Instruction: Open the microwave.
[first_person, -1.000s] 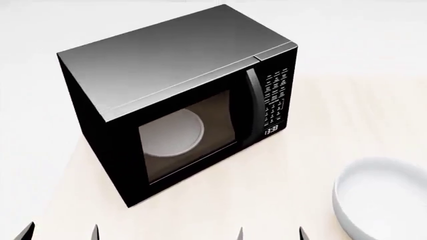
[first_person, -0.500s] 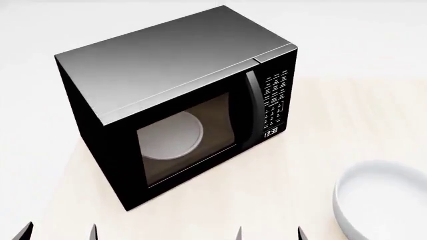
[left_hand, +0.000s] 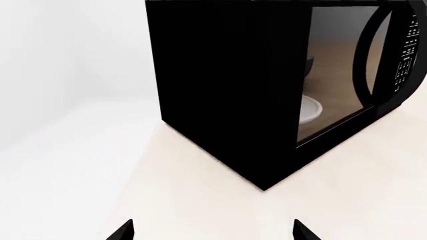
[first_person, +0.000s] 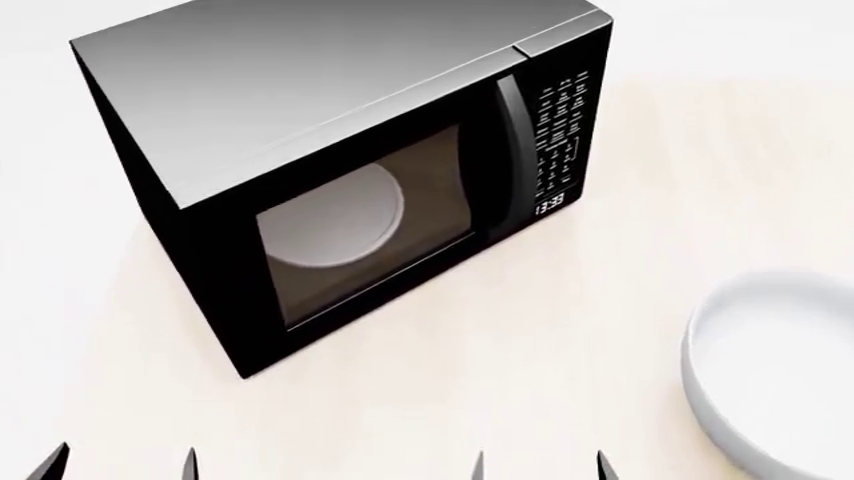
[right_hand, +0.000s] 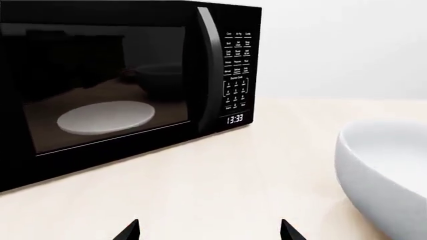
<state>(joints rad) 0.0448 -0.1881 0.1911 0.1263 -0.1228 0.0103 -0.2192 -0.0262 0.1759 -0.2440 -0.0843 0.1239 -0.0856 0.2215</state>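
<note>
Two grippers: left gripper (first_person: 122, 465) and right gripper (first_person: 539, 465) show only spread fingertips, holding nothing, well short of everything.
Bowl: white bowl (first_person: 781, 375) sits near the right arm's path; a sweep could knock it.
Microwave: microwave (first_person: 360, 170) stands farther back, angled, door shut.
Handle: thin vertical handle (first_person: 509, 150) beside the keypad; a misaimed reach could press keys or shove the oven.

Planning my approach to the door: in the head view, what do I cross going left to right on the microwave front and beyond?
Turntable plate behind the door window → vertical handle → keypad → white bowl, apart on the table.
</note>
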